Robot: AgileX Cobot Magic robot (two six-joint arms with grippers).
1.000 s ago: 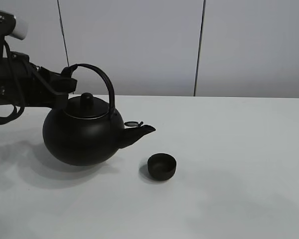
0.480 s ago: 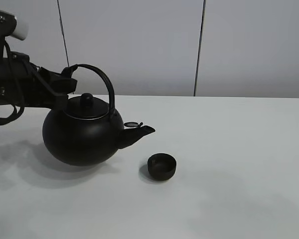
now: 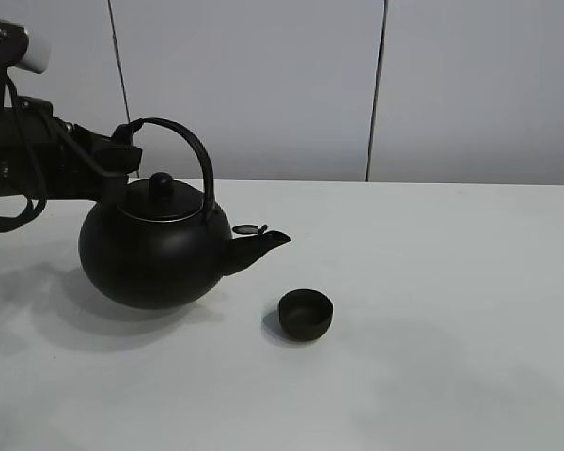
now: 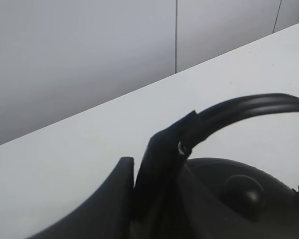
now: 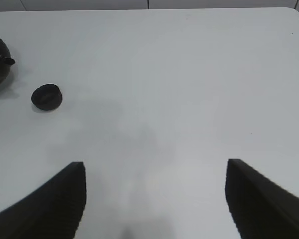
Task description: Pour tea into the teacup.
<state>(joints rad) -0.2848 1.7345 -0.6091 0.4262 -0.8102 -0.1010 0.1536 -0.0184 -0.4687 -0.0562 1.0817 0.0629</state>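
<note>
Black kettle (image 3: 155,254) has risen slightly; teacup (image 3: 305,313) unmoved.

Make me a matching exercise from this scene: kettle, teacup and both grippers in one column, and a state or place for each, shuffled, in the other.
Column one:
1. kettle
2. teacup
3. left gripper
4. right gripper

Column two:
A. open, holding nothing
B. small and low, standing on the table just beyond the spout
C. shut on the arched handle
D. large and round, with a knobbed lid

Pairs: 1-D, 2-B, 3-C, 4-A
</note>
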